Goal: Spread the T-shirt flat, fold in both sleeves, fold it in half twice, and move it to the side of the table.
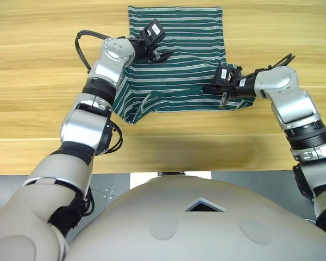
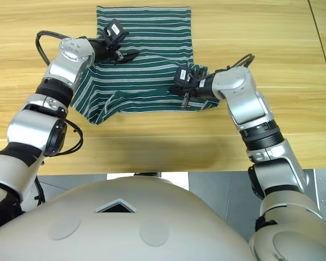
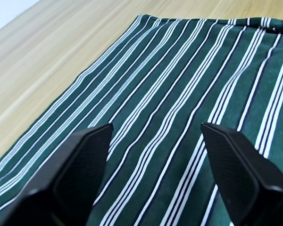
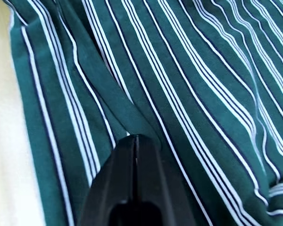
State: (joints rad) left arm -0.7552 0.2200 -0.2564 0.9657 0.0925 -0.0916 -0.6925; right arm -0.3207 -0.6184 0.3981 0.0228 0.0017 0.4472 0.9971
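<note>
Head stereo pair looking down, both wrist cameras close over shared T-shirt point(image 1: 174, 49)

- The left arm point(image 1: 100, 81) reaches forward over the left edge of the T-shirt point(image 1: 179, 32), with the elbow bent and the forearm angled in toward the shirt's middle.
- The left gripper point(image 1: 164, 54) sits over the far left part of the T-shirt. Its two dark fingers point(image 3: 80, 174) are spread wide apart with nothing between them.
- The right arm point(image 1: 290, 98) comes in from the T-shirt's right side, bent at the elbow, with the wrist pointing across the shirt's near right corner.
- The right gripper point(image 4: 134, 137) is low on the near right part of the T-shirt, its fingers pressed together on a raised fold of the cloth.
</note>
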